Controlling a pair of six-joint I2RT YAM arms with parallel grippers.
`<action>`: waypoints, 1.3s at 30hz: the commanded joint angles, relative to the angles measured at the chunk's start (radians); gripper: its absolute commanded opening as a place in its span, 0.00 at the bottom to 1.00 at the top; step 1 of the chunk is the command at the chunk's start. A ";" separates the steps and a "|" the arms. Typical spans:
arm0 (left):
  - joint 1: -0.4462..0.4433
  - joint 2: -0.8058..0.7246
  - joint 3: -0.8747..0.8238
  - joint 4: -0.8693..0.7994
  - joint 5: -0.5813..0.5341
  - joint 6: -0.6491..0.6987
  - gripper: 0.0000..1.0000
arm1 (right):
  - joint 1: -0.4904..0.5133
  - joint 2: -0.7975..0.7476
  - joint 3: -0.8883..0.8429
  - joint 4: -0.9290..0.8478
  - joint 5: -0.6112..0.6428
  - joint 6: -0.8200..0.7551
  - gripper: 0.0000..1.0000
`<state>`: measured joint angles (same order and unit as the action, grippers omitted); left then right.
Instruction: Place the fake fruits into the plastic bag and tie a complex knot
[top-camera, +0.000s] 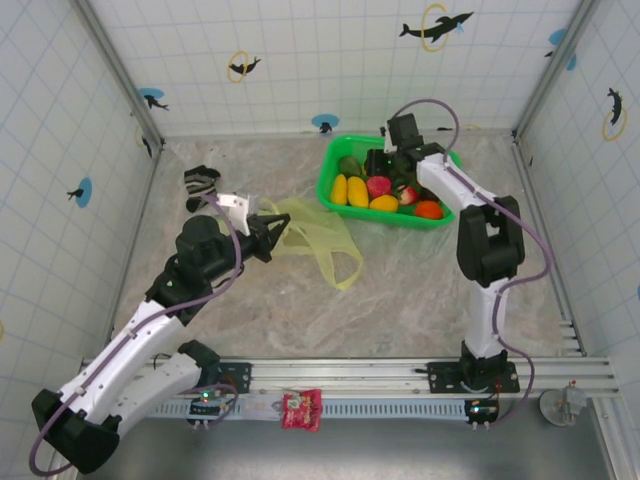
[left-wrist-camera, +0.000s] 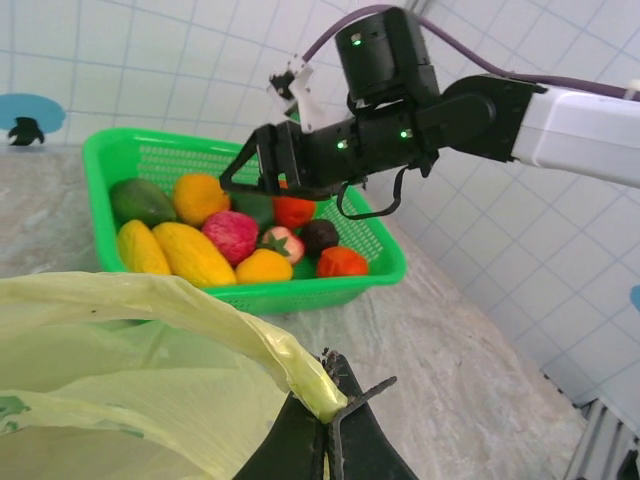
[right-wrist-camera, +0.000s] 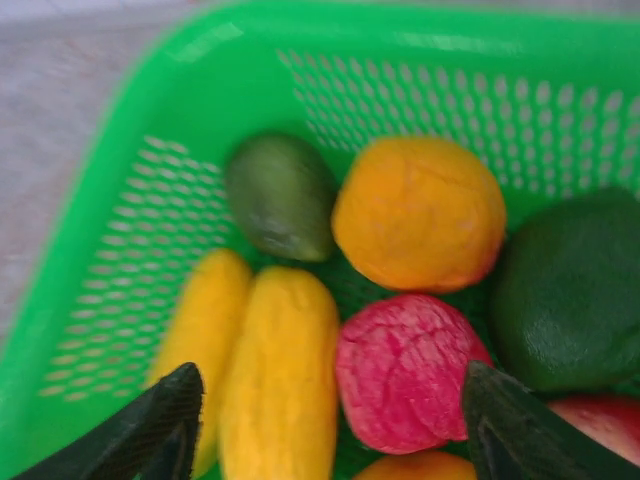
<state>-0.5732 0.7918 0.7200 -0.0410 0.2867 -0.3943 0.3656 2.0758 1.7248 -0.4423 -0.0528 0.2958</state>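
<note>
Fingers of your left gripper pinch the plastic bag, which in the top view lies on the table just left of the green basket. Your right gripper hovers over the fake fruits (all in the basket). Left wrist view: the left fingers are pressed together on a bag handle. Right wrist view: the right fingers are spread wide, one either side of a pink fruit and a long yellow fruit.

No writing can be read anywhere; the print on the thin translucent yellow-green plastic bag is too blurred to make out.
</note>
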 joint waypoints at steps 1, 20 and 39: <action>-0.003 -0.028 -0.032 -0.031 -0.063 0.028 0.00 | 0.014 0.052 0.088 -0.091 0.108 -0.018 0.77; -0.003 -0.075 -0.064 -0.065 -0.125 0.071 0.00 | -0.008 0.295 0.234 -0.164 0.024 0.011 0.78; -0.003 -0.049 -0.055 -0.049 -0.133 0.078 0.00 | -0.043 -0.057 0.037 -0.017 -0.053 0.028 0.52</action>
<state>-0.5732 0.7410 0.6655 -0.0998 0.1661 -0.3367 0.3267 2.1387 1.8034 -0.5400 -0.0635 0.3145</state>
